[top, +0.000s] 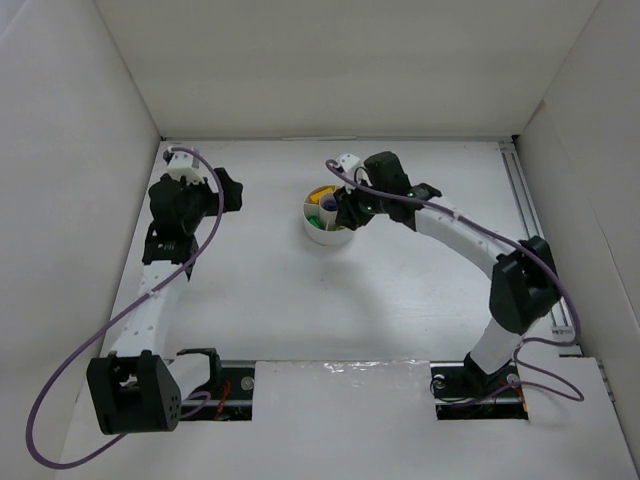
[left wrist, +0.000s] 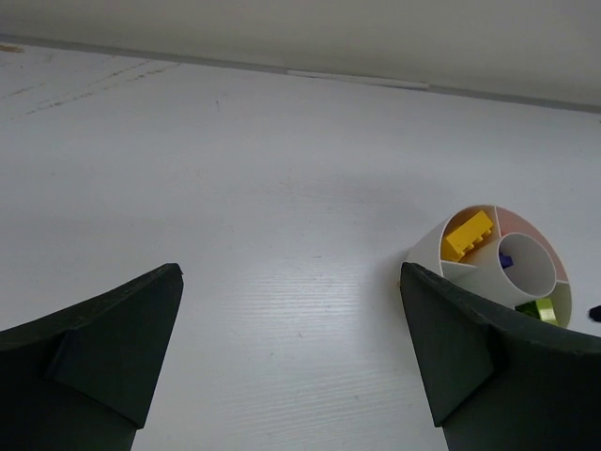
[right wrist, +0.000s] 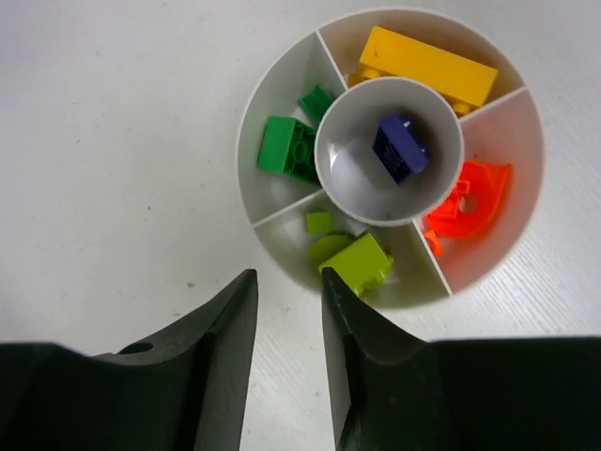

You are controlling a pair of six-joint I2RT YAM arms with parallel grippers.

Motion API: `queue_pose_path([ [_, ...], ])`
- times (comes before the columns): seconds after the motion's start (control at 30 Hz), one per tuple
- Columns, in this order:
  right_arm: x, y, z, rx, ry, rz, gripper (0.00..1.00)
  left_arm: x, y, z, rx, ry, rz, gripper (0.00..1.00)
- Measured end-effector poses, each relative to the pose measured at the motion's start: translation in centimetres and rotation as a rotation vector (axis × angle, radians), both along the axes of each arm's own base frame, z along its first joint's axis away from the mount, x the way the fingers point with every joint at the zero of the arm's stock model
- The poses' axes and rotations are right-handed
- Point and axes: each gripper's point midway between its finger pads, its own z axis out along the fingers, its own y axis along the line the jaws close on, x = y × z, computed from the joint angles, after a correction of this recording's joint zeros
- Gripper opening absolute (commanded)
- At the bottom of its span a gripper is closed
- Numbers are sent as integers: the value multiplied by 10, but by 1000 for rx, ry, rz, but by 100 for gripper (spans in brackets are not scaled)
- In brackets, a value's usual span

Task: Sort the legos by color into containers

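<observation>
The round white divided dish (right wrist: pixel 242 155) lies just ahead of my right gripper (right wrist: pixel 286 275). Its wedges hold a yellow brick (right wrist: pixel 427 64), dark green pieces (right wrist: pixel 286 147), orange-red bits (right wrist: pixel 467 199) and lime-green pieces (right wrist: pixel 357 263). A purple brick (right wrist: pixel 401 147) sits in the central well. The right jaws stand a narrow gap apart over bare table at the dish's rim, with nothing between them. My left gripper (left wrist: pixel 291 268) is wide open and empty above the table. From there the dish (left wrist: pixel 427 246) shows to the right, partly behind the right finger. From above, the dish (top: pixel 328 222) sits mid-table.
White walls enclose the table on three sides. A metal rail (top: pixel 540 240) runs along the right edge. Purple cables loop off both arms, and the left arm (top: pixel 175 210) stands at the far left.
</observation>
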Motion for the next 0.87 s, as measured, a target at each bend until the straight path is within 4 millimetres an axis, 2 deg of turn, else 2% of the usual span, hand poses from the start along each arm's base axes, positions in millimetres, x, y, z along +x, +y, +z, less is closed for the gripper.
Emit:
queue_pose_path([
  [0.13, -6, -17, 43, 62, -83, -17, 49, -3, -4, -7, 38, 48, -36, 100],
  [0.2, 1, -29, 73, 112, -143, -51, 58, -2, -4, -8, 58, 75, -46, 100],
  [0.23, 7, -40, 86, 134, -170, -81, 64, -2, -3, -8, 68, 85, -49, 100],
  [0.27, 14, -51, 95, 151, -190, -111, 74, -2, -3, -10, 78, 98, -51, 100],
  [0.33, 30, -81, 103, 168, -214, -195, 83, -3, -1, -15, 102, 118, -53, 100],
  [0.4, 45, -118, 95, 158, -202, -289, 88, -6, 2, -21, 124, 138, -51, 100],
  [0.47, 54, -154, 75, 133, -169, -383, 92, -7, 5, -25, 143, 150, -41, 100],
  [0.6, 57, -216, 33, 85, -87, -535, 98, -12, 12, -47, 176, 192, -23, 100],
  [0.7, 54, -242, 14, 59, -54, -591, 99, -23, 17, -79, 191, 262, -12, 100],
  [0.8, 51, -250, 6, 43, -45, -600, 99, -35, 22, -107, 210, 326, -3, 100],
  [0.87, 49, -252, 2, 35, -42, -601, 99, -40, 24, -118, 220, 349, 2, 100],
])
